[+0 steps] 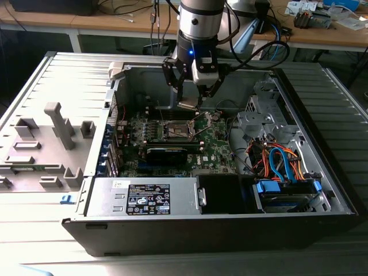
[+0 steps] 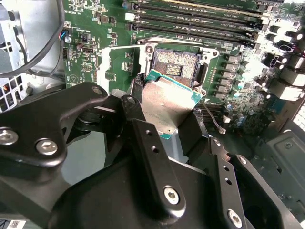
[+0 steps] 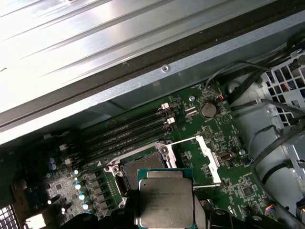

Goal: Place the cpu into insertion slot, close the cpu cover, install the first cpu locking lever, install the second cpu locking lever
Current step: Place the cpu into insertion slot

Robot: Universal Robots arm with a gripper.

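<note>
Silver-grey chip's up in the air: the cpu (image 2: 169, 102) is pinched by its edges between the gripper (image 1: 190, 99)'s black fingers (image 2: 147, 143), so the pincer's clamped on it, metal lid facing the first wrist view. Arm's reaching down into the open PC case (image 1: 322, 190), w/ the chip hanging above the motherboard (image 1: 215, 146) near the board's far edge, clear of everything.

Insertion slot (image 2: 177, 64) sits right under it, mid-board, just beside the long black memory slots (image 3: 128, 129). Its dark contact field is bare, nothing seated. Chip and socket are apart, not touching, clearly at an angle to each other in both wrist views.

The cpu cover (image 3: 209, 157) is swung open off one side of the socket, a thin metal frame w/ green board showing through its cut-out, so the way in is free. Locking levers: can't pick them out for sure.

So, step one of four, placing the chip, and I'd say nothing beyond that is done. My read: seating it calls for the chip level, its edges square to the socket's frame and its corners matched, a gentle drop, no sliding across the contacts.
</note>
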